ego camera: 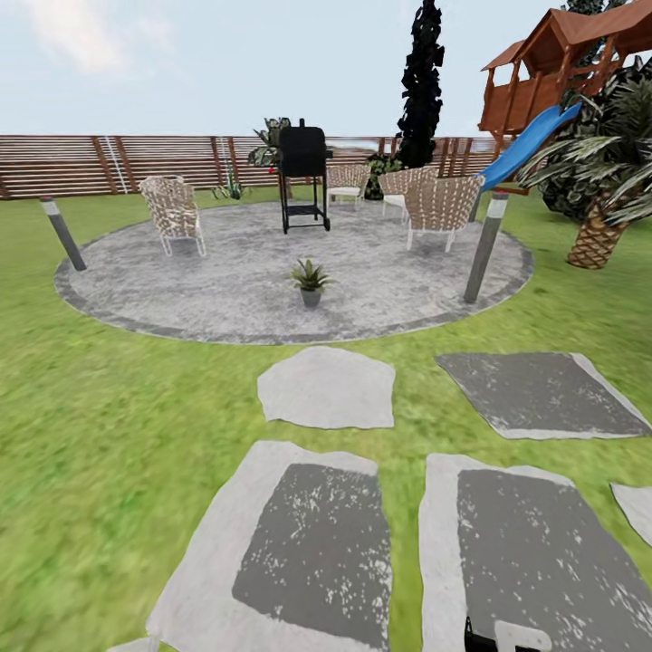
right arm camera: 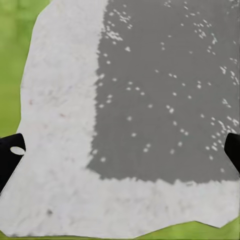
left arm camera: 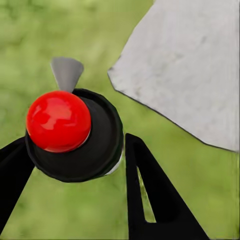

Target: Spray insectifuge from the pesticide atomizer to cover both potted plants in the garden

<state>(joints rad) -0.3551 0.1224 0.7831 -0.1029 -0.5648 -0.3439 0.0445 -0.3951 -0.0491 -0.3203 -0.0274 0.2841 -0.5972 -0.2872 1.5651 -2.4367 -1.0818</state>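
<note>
In the left wrist view, my left gripper [left arm camera: 75, 145] is shut on the pesticide atomizer [left arm camera: 95, 145]. From this angle it is a round black body with a red ball on top and a grey tip, and a black finger touches it on each side. One potted plant [ego camera: 311, 279], a green rosette in a grey pot, stands on the round paved patio [ego camera: 226, 290] straight ahead. A second small green rosette [ego camera: 231, 189] is by the fence. My right gripper [right arm camera: 120, 155] hangs open over a grey stepping stone [right arm camera: 150, 100], with nothing between its fingers.
Wicker chairs [ego camera: 172, 213] and a black grill [ego camera: 302, 177] stand on the patio. Two grey posts [ego camera: 484, 246] flank it. Stepping stones [ego camera: 328, 387] cross the lawn toward it. A palm [ego camera: 602, 231] and a play tower with a blue slide [ego camera: 525, 145] stand at right, and a brown fence [ego camera: 109, 165] runs behind.
</note>
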